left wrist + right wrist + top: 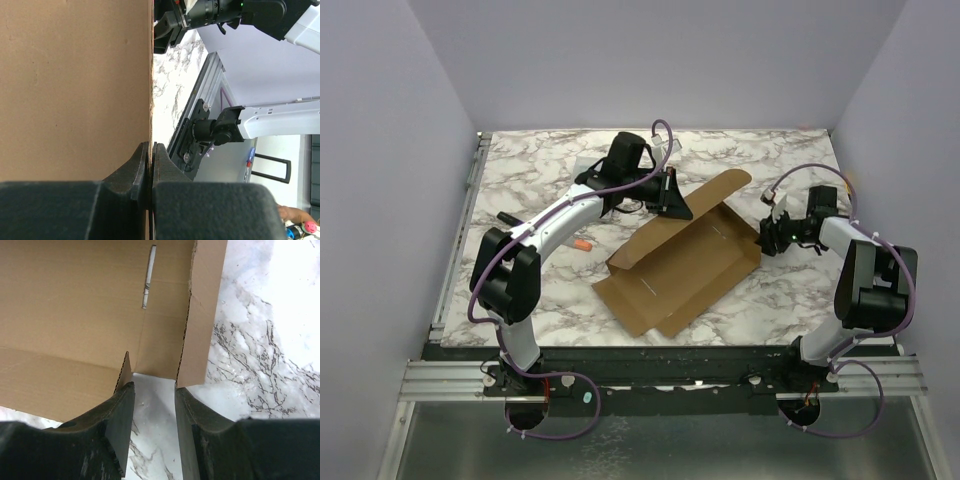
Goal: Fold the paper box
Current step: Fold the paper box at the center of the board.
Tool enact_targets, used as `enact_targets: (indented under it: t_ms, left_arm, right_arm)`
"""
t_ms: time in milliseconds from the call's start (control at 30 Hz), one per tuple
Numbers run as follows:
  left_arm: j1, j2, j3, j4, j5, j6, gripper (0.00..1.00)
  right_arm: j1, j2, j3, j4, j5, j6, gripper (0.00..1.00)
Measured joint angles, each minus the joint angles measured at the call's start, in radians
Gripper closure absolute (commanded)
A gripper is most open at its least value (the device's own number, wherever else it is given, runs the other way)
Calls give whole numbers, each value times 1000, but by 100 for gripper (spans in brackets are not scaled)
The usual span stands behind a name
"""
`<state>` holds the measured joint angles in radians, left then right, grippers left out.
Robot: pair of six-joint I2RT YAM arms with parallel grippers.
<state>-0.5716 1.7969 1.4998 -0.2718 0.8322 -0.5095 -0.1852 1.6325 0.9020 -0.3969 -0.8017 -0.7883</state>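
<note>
Marble-veined white and grey tabletop (525, 170) carries everything here, and at its left side a small orange object (582, 243) lies just beside the forearm of the left arm. That arm reaches toward the far middle of the table, where the left gripper (675, 200) meets the far-left edge of the plain brown, die-cut cardboard paper box (685, 262). In the left wrist view the left gripper (151, 161) is clenched, its two black fingers pressed together with the thin edge of the paper box (75, 85) pinched between them (the brown panel fills the whole left half of that view). The sheet lies open, slanting across the middle of the table from near left to far right, with the flap in the left gripper's hold appearing lifted off the surface. Further right, the right gripper (763, 235) sits low at the box's right-hand end. From the right wrist, the right gripper (154, 390) is released, jaws apart over bare marble, just short of a notch cut between two flaps of the paper box (75, 300); whether the fingertips (122, 400) touch the cardboard I cannot tell. A narrow slit (148, 277) shows in the panel beyond.
</note>
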Motion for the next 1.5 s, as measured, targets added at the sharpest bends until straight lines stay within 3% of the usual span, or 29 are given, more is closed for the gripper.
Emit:
enact_targets:
  t_ms: [833,1500]
  left_arm:
    - [-6,0,64,-145,-87,195,100]
    - [-7,3,110,-204,-90,257,100]
  right_arm:
    - [-98,-30,47,-200,-101,-110,49]
    - [-100,-69,68,-230,-135,-156,45]
